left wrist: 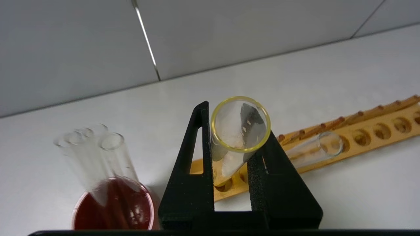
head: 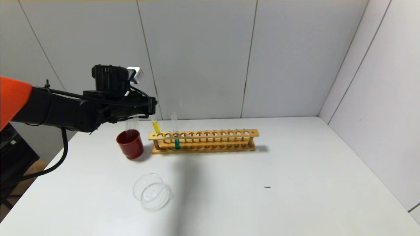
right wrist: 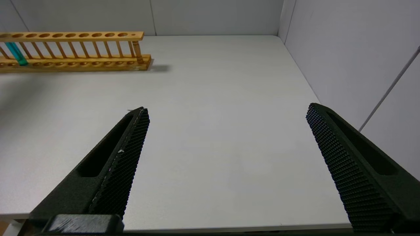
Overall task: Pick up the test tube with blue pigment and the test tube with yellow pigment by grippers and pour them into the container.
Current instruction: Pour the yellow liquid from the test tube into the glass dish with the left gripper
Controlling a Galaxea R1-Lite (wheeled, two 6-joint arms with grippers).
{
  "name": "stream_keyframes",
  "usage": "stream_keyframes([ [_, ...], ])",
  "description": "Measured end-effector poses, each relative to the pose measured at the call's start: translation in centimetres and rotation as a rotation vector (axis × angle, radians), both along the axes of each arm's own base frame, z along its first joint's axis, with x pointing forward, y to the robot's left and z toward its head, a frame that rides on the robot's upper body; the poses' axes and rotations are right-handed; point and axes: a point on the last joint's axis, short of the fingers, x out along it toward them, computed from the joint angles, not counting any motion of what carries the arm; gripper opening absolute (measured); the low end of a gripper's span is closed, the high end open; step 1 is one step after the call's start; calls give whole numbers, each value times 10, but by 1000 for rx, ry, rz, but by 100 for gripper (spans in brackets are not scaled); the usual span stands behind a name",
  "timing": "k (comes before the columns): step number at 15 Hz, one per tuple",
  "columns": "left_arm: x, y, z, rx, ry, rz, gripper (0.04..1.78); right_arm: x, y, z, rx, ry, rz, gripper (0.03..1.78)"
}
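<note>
My left gripper (head: 151, 110) is shut on the test tube with yellow pigment (head: 156, 126) and holds it upright, slightly tilted, over the left end of the wooden rack (head: 203, 134). The tube's bottom is about level with the rack's top bar. In the left wrist view the tube's open rim (left wrist: 240, 124) sits between the black fingers (left wrist: 202, 141). The test tube with blue pigment (head: 177, 141) stands in the rack two holes to the right; it also shows in the right wrist view (right wrist: 16, 54). The clear glass container (head: 152, 191) lies on the table in front of the rack. My right gripper (right wrist: 228, 108) is open and empty above bare table.
A dark red cup (head: 130, 143) holding several colourless tubes (left wrist: 95, 154) stands just left of the rack, close beside my left gripper. The rack's other holes are unfilled. Grey walls close the table at the back and right. A small dark speck (head: 267, 187) lies on the table.
</note>
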Motion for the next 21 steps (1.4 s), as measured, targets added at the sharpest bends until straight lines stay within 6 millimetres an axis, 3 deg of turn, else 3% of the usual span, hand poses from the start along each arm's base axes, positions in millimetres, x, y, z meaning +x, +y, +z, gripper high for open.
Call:
stream_keyframes([
  [5, -28, 6, 57, 1, -76, -7, 33, 0, 0, 0, 0, 0, 0, 175],
  [7, -46, 10, 65, 59, -83, -23, 33, 0, 0, 0, 0, 0, 0, 175],
  [11, -76, 19, 47, 294, -100, -99, 33, 0, 0, 0, 0, 0, 0, 175],
  [16, -109, 29, 16, 547, -125, -313, 33, 0, 0, 0, 0, 0, 0, 175],
  [21, -116, 33, 3, 729, -151, -383, 33, 0, 0, 0, 0, 0, 0, 175],
])
